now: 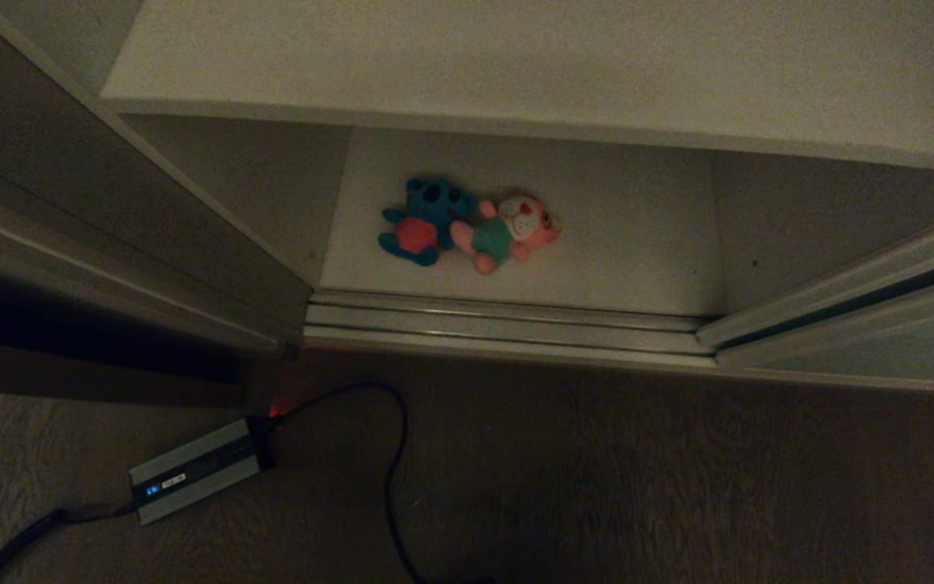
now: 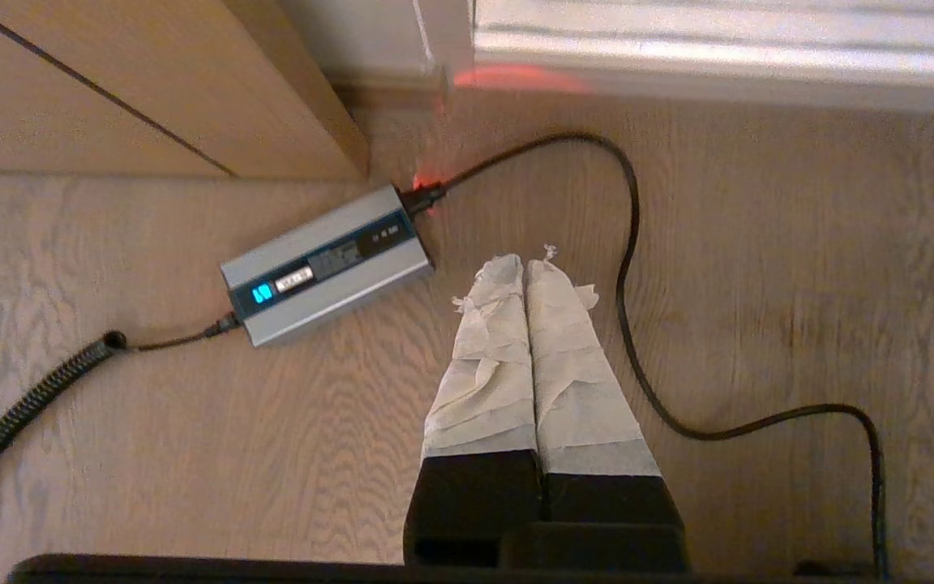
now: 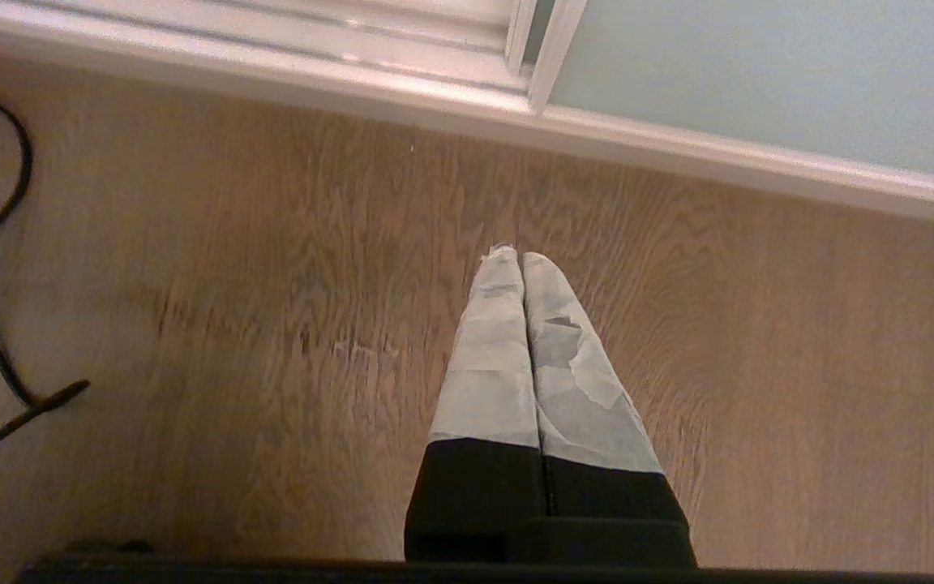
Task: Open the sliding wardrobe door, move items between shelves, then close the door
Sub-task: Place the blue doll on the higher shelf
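Observation:
The wardrobe stands open in the head view. On its bottom shelf [image 1: 637, 243] lie the two items side by side: a teal-blue plush toy [image 1: 424, 221] with a red belly and, touching it on the right, a pink plush toy [image 1: 511, 231] in a teal outfit. An upper shelf [image 1: 516, 65] juts out above them. The sliding wardrobe door [image 1: 880, 341] sits pushed to the right, its grey-green panel [image 3: 759, 73] also in the right wrist view. Neither arm shows in the head view. My left gripper [image 2: 524, 264] hangs shut and empty over the floor; my right gripper [image 3: 513, 258] likewise.
Metal door tracks [image 1: 507, 324] run along the wardrobe's front edge. A grey power adapter [image 1: 195, 470] with a black cable [image 1: 390, 478] lies on the wooden floor at the front left, close to the left gripper [image 2: 325, 264]. A brown wooden casing [image 1: 70, 243] stands on the left.

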{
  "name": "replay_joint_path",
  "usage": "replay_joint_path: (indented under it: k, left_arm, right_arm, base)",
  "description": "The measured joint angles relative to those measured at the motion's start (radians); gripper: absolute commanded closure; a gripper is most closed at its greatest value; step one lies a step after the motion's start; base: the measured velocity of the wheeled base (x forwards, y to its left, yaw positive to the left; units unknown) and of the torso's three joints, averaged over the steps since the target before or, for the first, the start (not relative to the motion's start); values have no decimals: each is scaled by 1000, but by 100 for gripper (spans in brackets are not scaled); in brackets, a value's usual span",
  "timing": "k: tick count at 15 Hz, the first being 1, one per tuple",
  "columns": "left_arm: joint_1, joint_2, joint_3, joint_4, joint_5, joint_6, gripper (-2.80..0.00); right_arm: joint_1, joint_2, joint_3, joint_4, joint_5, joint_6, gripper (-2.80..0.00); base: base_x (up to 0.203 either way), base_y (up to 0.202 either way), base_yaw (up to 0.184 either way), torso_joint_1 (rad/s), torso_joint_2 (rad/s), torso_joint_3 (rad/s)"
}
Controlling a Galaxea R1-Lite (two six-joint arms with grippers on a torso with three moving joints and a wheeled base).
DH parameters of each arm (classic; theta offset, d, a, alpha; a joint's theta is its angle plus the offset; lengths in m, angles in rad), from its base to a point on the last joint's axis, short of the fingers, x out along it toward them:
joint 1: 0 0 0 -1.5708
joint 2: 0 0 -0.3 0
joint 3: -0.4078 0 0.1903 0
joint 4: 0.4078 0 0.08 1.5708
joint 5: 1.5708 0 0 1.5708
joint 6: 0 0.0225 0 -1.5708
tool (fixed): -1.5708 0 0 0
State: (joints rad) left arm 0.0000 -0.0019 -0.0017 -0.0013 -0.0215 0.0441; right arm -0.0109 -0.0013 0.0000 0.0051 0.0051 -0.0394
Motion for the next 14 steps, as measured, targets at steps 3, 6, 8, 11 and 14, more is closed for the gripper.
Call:
replay_joint_path:
  k: [3,6,8,11,14]
  left_arm:
    - [0,0,0,0,0,-2,0]
    - [0,0,0,0,0,-4,0]
    - [0,1,1,0,0,-4,0]
    - [0,1,1,0,0,-6,0]
    - [0,1,1,2,-1,1,0]
  right_arm:
    - [0,0,0,0,1,0,0]
    - [0,0,0,0,0,0,0]
    - [0,0,0,0,1,0,0]
    - [0,1,0,0,1,0,0]
    - [0,1,0,0,1,0,0]
  base:
    - [0,0,0,3,4,-198]
    - [0,0,0,4,4,-199]
    - [0,0,0,6,8,-200]
    - [0,0,0,6,7,-198]
    - [0,0,0,1,0,-119]
